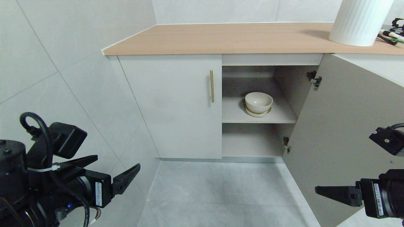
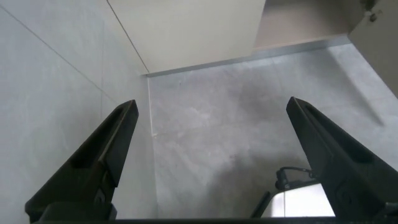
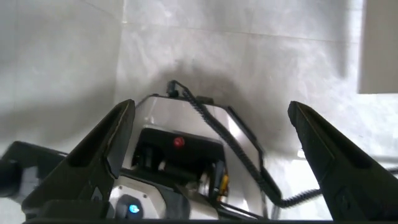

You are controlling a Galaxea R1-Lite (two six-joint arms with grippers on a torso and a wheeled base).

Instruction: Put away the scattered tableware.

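Observation:
A cream bowl point(image 1: 258, 101) sits on a small cream plate point(image 1: 258, 113) on the middle shelf point(image 1: 284, 117) of the open cabinet. My left gripper point(image 1: 117, 160) hangs low at the left, well short of the cabinet. It is open and empty, with floor showing between its fingers point(image 2: 112, 149) in the left wrist view. My right gripper point(image 1: 325, 190) hangs low at the right, in front of the swung-out door. In the right wrist view its fingers point(image 3: 106, 149) stand wide apart with nothing between them.
The cabinet's right door point(image 1: 341, 126) stands open toward me; the left door point(image 1: 176, 104) with a brass handle point(image 1: 212, 86) is closed. A white ribbed container point(image 1: 359, 22) and small tools point(image 1: 391, 34) rest on the wooden countertop point(image 1: 221, 37). Grey floor tiles point(image 1: 221, 189) lie ahead.

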